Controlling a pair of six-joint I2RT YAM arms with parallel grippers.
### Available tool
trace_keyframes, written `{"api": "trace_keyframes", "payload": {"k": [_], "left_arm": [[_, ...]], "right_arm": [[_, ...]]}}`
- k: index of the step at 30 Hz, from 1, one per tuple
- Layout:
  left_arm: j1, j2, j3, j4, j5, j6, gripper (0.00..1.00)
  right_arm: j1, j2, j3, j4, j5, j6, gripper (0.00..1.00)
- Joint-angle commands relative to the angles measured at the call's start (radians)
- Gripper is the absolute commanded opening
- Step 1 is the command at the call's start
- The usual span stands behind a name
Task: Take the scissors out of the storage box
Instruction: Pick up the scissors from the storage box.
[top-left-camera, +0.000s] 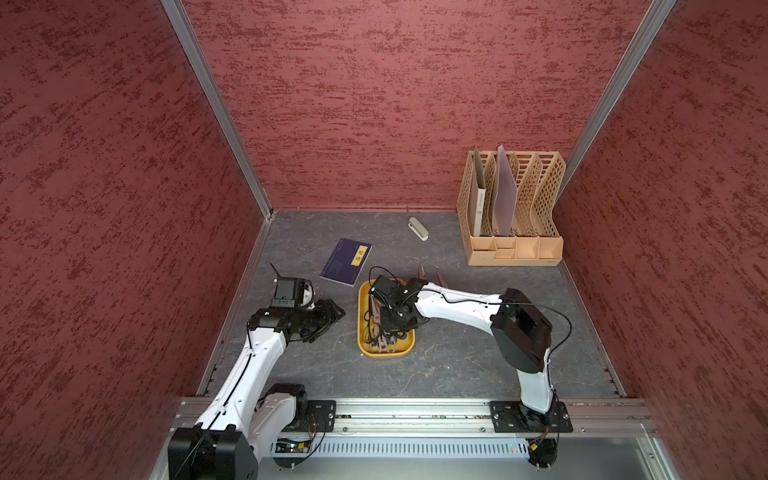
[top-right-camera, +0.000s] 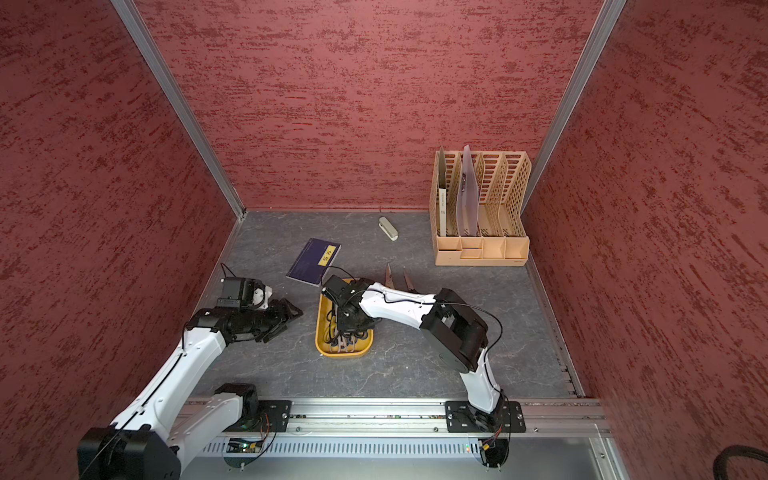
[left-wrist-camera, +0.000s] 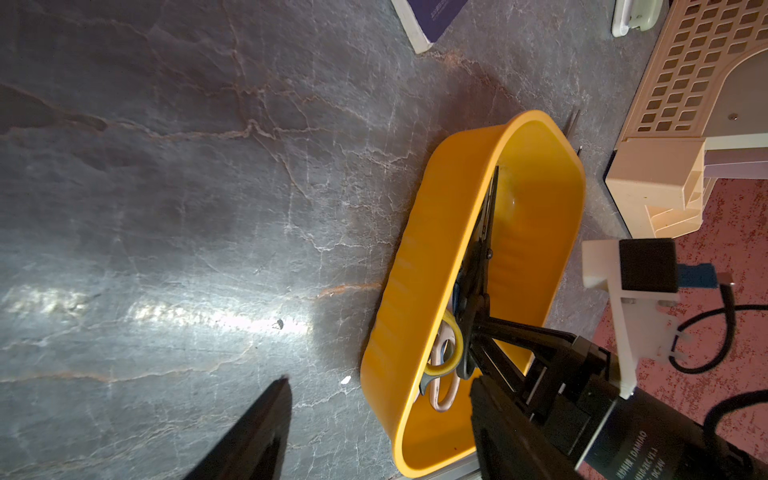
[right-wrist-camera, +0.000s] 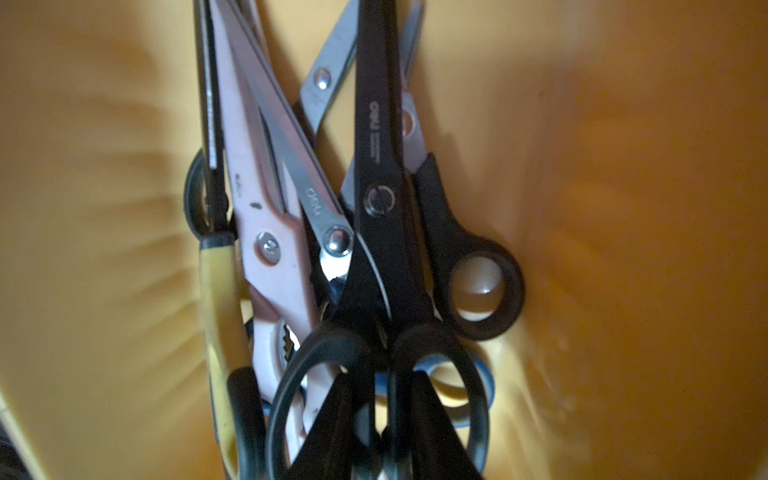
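The mustard-yellow storage box (top-left-camera: 384, 354) (top-right-camera: 345, 354) lies mid-table with several scissors piled inside. My right gripper (top-left-camera: 392, 332) (right-wrist-camera: 384, 399) reaches down into it. Its fingertips sit through the two handle loops of a black-handled pair of scissors (right-wrist-camera: 378, 199) (left-wrist-camera: 478, 266) and pinch the bars between the loops. A pinkish-grey pair (right-wrist-camera: 266, 249), a yellow-handled pair (right-wrist-camera: 216, 291) and a blue-handled pair (right-wrist-camera: 482, 374) lie under it. Two blade tips (top-left-camera: 422, 270) (top-right-camera: 407, 277) show on the table beyond the right forearm. My left gripper (top-left-camera: 328, 316) (left-wrist-camera: 380, 381) hangs open and empty left of the box.
A dark blue notebook (top-left-camera: 346, 262) lies behind the box to the left. The grey-beige stapler (top-left-camera: 418, 228) sits near the back wall. The tall beige lattice file organizer (top-left-camera: 513, 212) stands at the back right. Red walls enclose the table on three sides.
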Motion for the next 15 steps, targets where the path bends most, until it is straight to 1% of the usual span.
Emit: {"api": "trace_keyframes", "payload": {"k": [1, 10, 15], "left_arm": [[0.010, -0.011, -0.008, 0.000, -0.004, 0.019, 0.72], [0.019, -0.002, -0.007, 0.000, -0.004, 0.019, 0.72], [0.021, 0.006, 0.001, -0.006, -0.003, 0.016, 0.72]], "right_arm": [[0.005, -0.078, 0.006, -0.004, 0.016, -0.021, 0.11], [0.005, -0.204, 0.014, -0.043, 0.044, -0.070, 0.05], [-0.002, -0.266, 0.028, -0.128, 0.120, -0.133, 0.04]]}}
